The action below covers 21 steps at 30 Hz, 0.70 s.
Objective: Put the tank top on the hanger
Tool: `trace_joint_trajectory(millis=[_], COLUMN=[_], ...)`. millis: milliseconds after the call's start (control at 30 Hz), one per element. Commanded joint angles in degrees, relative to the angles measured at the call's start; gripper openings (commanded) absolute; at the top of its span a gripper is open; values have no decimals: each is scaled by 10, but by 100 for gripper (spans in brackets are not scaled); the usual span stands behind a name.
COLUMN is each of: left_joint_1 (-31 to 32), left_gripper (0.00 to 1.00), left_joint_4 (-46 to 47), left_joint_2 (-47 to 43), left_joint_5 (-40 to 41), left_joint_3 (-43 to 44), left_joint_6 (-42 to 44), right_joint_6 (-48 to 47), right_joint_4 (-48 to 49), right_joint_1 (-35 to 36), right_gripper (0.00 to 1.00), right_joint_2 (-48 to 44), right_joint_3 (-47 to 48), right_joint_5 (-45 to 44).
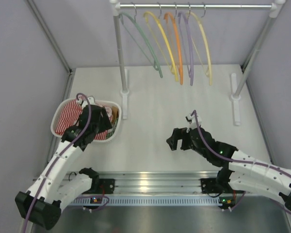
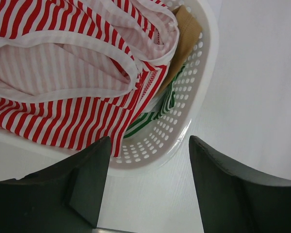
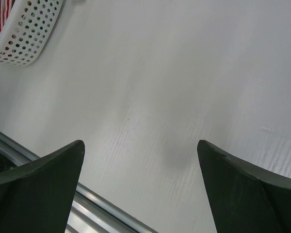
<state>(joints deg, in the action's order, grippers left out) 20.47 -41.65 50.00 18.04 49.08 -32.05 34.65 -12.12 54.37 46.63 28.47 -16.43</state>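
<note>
**Tank top** (image 2: 63, 97): red-and-white striped with pale trim, heaped in the basket (image 2: 196, 80) near the left edge of the bench. It lies under and just ahead of the left gripper (image 2: 150, 143). No finger touches the cloth.

**Left gripper:** hangs over the basket's near right rim, fingers spread wide with nothing between them.

**Right gripper** (image 3: 140, 145): over bare bench right of centre, towards the near edge and well apart from the basket. Its fingers are spread and hold nothing.

**Basket:** white, perforated plastic. Contents:
- the tank top, on top and filling most of it
- a tan-brown garment (image 2: 186, 34) against the right wall
- a green-and-white striped garment (image 2: 155, 114) tucked beneath the tank top's hem

**Hanger** (image 1: 206, 48): pale cream-yellow, hooked on the rail (image 1: 233, 6) along the far edge, rightmost of five and bare. To its left hang the lilac hanger (image 1: 190, 53), orange hanger (image 1: 178, 53), golden-yellow hanger (image 1: 165, 43) and green hanger (image 1: 146, 41).
</note>
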Motion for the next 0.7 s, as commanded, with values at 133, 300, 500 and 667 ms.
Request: trace_joint_trajectory(millis=[133, 300, 500, 667], left_joint_1=[-2, -2, -3, -3], left_gripper=[67, 62, 52, 52], left_joint_4=[29, 47, 53, 61], left_joint_2=[81, 139, 207, 232], left_joint_5=[77, 117, 118, 133], left_joint_3=[43, 76, 99, 94], left_joint_6=[-5, 8, 14, 13], right_joint_6=[3, 3, 4, 4], right_joint_4=[30, 35, 32, 40], right_joint_1=[8, 8, 8, 8], right_gripper=[100, 100, 100, 100], right_joint_2=[-7, -8, -12, -6], right_joint_3=[-10, -12, -13, -15], right_joint_5=[19, 25, 29, 32])
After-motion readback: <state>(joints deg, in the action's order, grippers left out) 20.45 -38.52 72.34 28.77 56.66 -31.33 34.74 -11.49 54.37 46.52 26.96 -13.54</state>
